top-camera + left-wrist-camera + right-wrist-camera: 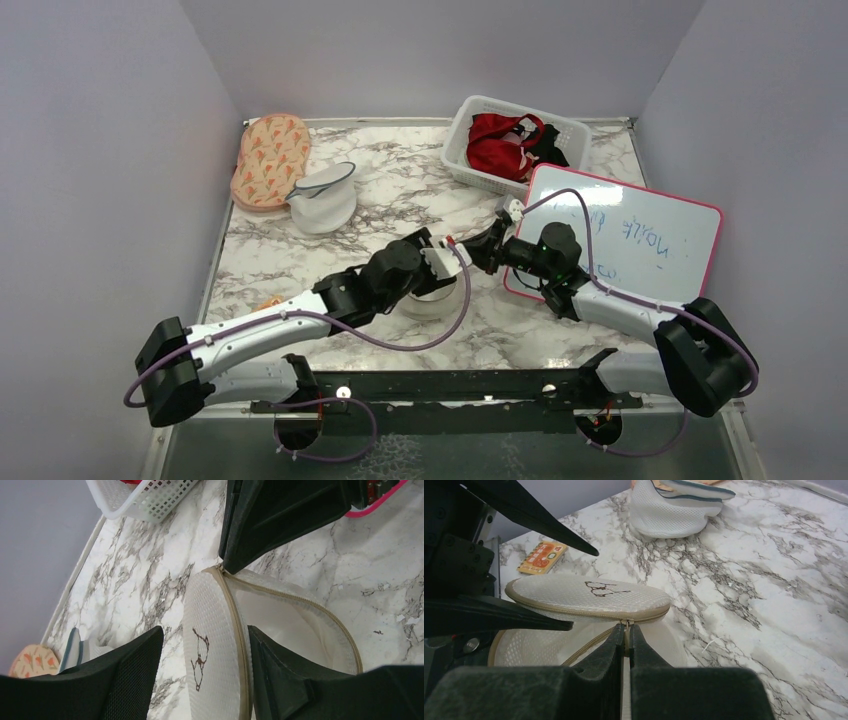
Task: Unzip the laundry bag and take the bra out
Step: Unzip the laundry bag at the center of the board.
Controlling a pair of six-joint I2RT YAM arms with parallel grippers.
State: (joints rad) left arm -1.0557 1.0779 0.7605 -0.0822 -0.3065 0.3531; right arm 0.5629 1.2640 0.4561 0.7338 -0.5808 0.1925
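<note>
The cream laundry bag (pixel 432 300) lies mid-table, unzipped most of the way round, its lid (pixel 589 596) with the dark line drawing lifted off the lower half. My right gripper (pixel 626 628) is shut on the zip pull (pixel 626 635) at the bag's edge. My left gripper (pixel 205 630) is open and straddles the raised lid (pixel 212 605): one finger (pixel 125 680) stands apart outside the drawn face, the other (pixel 285 680) is inside the opening, close to the zip edge. A smooth off-white surface (pixel 280 615) shows inside; I cannot tell whether it is the bra.
A white basket (pixel 470 125) holding a red garment (pixel 500 140) stands at the back right. A pink-framed whiteboard (pixel 640 235) lies right of the bag. An orange patterned pouch (pixel 270 160) and a white-grey pouch (pixel 322 198) sit back left. A small orange card (pixel 541 557) lies near the bag.
</note>
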